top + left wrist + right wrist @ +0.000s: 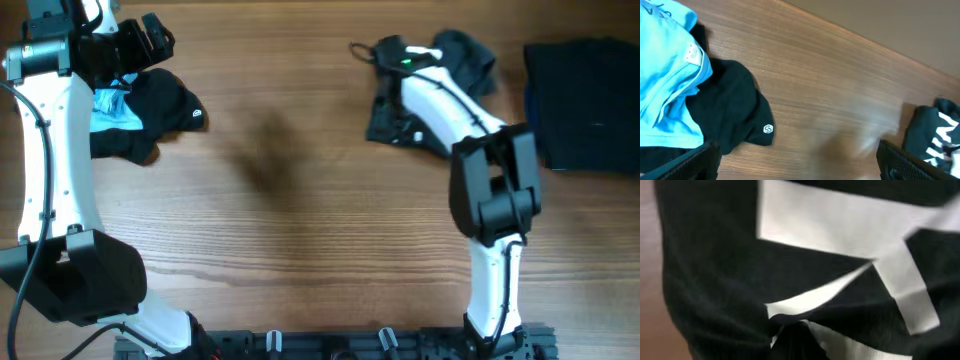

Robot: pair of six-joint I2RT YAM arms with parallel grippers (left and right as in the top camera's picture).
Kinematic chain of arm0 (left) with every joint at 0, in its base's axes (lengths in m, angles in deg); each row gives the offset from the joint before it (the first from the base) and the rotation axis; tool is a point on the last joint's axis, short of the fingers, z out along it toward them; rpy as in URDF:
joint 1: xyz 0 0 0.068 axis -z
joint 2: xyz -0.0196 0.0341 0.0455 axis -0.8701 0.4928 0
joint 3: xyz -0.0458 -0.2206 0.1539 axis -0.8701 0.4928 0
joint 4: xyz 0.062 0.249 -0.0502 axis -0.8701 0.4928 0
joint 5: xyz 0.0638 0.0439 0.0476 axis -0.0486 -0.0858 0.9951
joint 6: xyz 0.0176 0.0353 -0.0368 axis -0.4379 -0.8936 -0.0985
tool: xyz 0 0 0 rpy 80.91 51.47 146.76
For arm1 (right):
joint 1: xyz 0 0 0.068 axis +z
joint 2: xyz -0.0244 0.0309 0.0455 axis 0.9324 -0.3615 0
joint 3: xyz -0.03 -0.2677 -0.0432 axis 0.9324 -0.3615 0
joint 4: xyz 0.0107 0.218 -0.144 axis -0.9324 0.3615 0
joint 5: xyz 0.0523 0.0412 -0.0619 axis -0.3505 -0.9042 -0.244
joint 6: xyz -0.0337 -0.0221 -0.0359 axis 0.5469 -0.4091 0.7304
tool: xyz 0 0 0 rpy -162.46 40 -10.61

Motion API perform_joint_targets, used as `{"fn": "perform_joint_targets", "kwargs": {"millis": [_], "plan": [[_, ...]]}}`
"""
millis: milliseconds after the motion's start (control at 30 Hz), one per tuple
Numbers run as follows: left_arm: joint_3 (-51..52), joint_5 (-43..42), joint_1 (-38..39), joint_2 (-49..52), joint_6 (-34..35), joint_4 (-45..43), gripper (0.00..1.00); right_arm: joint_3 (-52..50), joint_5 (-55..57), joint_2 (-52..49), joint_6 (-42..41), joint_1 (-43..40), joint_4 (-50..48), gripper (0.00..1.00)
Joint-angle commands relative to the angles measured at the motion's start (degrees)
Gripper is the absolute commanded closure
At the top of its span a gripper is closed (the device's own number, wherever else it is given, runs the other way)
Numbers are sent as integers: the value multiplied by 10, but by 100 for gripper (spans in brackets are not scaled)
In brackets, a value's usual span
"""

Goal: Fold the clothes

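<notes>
A black garment with white lettering lies bunched at the back right and fills the right wrist view. My right gripper is buried in it; the cloth folds converge at the jaws, so it looks shut on the cloth. A pile of a black garment and a light blue garment lies at the back left. My left gripper hovers above that pile, open and empty. Its view shows the blue garment, the black one and the garment with white lettering.
A folded dark navy garment lies at the far right edge of the wooden table. The arm bases stand at the front edge.
</notes>
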Motion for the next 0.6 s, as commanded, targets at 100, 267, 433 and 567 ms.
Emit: {"fn": "perform_joint_targets", "kwargs": {"millis": [100, 267, 433, 567], "plan": [[1, -7, 2, 3, -12, 2, 0, -9, -113, -17, -3, 22, 18, 96], [1, -7, 2, 3, -12, 2, 0, 46, -149, 63, 19, 5, 44, 95], [1, -7, 2, 4, -12, 2, 0, 61, -131, 118, 61, 5, -28, 74], [1, -7, 2, 5, -12, 2, 0, 61, -124, 106, 85, 7, -66, 70]]}}
